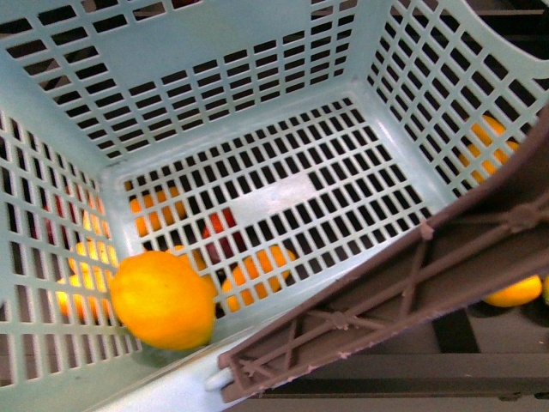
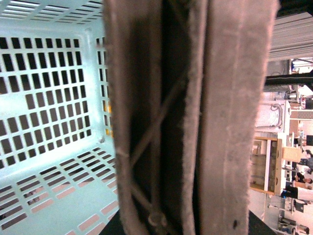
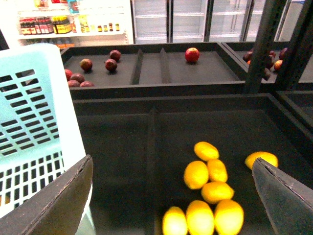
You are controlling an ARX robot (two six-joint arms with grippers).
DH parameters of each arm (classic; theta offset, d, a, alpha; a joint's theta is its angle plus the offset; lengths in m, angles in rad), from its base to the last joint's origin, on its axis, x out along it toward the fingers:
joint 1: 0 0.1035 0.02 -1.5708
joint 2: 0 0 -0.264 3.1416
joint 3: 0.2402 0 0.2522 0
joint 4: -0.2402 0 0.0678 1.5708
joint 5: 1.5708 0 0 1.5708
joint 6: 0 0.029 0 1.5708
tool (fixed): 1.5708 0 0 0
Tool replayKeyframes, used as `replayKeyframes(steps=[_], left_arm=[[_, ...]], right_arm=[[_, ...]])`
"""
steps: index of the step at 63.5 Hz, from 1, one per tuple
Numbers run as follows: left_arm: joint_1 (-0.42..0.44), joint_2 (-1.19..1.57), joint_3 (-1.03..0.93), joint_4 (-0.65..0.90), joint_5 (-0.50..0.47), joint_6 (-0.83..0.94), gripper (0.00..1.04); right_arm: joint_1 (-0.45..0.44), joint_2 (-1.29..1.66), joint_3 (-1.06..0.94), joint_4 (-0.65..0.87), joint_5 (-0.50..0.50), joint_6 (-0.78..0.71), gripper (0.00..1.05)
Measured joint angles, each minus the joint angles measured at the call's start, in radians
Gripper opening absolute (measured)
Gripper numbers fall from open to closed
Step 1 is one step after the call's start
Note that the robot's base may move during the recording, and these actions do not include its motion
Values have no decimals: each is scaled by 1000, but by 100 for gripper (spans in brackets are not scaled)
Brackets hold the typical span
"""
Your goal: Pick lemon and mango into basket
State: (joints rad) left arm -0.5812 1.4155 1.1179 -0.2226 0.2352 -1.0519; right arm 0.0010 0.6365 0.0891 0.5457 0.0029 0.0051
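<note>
Now: lemon (image 1: 161, 299) in basket (image 1: 257, 77); dark shelf bin (image 3: 117, 161), fridges (image 3: 171, 19) behind; right gripper (image 3: 171, 161) agape, left gripper (image 2: 166, 223) unreadable.

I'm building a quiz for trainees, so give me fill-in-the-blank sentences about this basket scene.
1. Inside the basket lies exactly ___ fruit, the lemon.
2. The basket's swing handle is coloured ___.
3. The right gripper hangs with its jaws ___ above a pile of yellow fruit.
Missing words: one; brown; open.
</note>
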Motion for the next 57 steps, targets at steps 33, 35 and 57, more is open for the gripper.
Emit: replayKeyframes(steps=[33, 35, 57], left_arm=[[5, 0, 0, 0, 1, 6, 15], [5, 0, 0, 0, 0, 6, 15], [5, 0, 0, 0, -2, 8, 15]], right_arm=[[0, 1, -3, -2, 0, 0, 96], [0, 2, -3, -2, -1, 0, 96], [0, 2, -3, -2, -5, -1, 96]])
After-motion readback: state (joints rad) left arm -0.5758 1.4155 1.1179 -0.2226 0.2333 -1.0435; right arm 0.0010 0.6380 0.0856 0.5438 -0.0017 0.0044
